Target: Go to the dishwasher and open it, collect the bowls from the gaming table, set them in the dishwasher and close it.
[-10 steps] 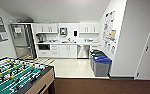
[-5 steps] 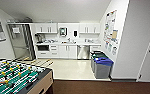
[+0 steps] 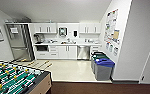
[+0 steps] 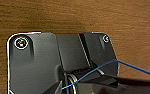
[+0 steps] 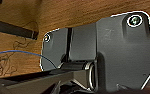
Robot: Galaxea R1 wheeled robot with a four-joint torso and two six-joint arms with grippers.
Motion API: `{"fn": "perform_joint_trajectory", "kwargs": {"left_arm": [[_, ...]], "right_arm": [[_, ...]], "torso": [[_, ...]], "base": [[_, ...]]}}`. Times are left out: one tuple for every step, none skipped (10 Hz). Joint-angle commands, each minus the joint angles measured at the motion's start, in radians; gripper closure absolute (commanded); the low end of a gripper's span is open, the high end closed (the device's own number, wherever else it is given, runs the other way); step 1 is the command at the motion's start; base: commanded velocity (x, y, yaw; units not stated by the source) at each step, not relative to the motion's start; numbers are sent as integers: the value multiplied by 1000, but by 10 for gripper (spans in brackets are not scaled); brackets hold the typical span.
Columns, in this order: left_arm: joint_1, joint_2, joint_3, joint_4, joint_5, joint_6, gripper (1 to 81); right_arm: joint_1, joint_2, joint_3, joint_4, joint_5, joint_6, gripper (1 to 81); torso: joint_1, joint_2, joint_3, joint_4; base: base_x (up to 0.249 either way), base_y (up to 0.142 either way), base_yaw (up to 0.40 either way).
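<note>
The dishwasher is a stainless-steel front set under the white counter at the far wall of the kitchenette, with its door closed. It lies well ahead of me across the pale floor. The bowls are not clearly in view. In both wrist views my arms' dark plates hang over brown wood-grain flooring, with a thin blue cable across them.
A table-football table with a green field and rods stands close at the lower left. A blue-lidded bin and a green-lidded one stand against the right wall. A steel fridge is at the left. Yellowish rod handles stick out from the table.
The whole head view has shifted slightly, so the camera has moved. The table-football table takes up slightly less of the lower left. Nothing in the room has moved.
</note>
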Motion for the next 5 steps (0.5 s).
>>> {"fn": "perform_joint_trajectory", "kwargs": {"left_arm": [[-57, -8, 17, 7, 51, 9, 10], [-57, -7, 17, 7, 51, 9, 10], [-57, -7, 17, 7, 51, 9, 10], [-57, -8, 17, 7, 51, 9, 10], [-57, -8, 17, 7, 51, 9, 10]], "right_arm": [[48, -13, 12, 2, -42, -5, 10], [47, -13, 12, 2, -37, -5, 10], [47, -13, 12, 2, -36, -5, 10], [48, -13, 11, 5, -36, -5, 10], [50, -13, 12, 5, -36, -5, 10]], "torso": [[0, 0, 0, 0], [0, 0, 0, 0], [0, 0, 0, 0], [0, 0, 0, 0], [0, 0, 0, 0]], "base": [[171, 0, 0], [170, 0, 0], [170, 0, 0], [170, 0, 0], [170, 0, 0]]}}
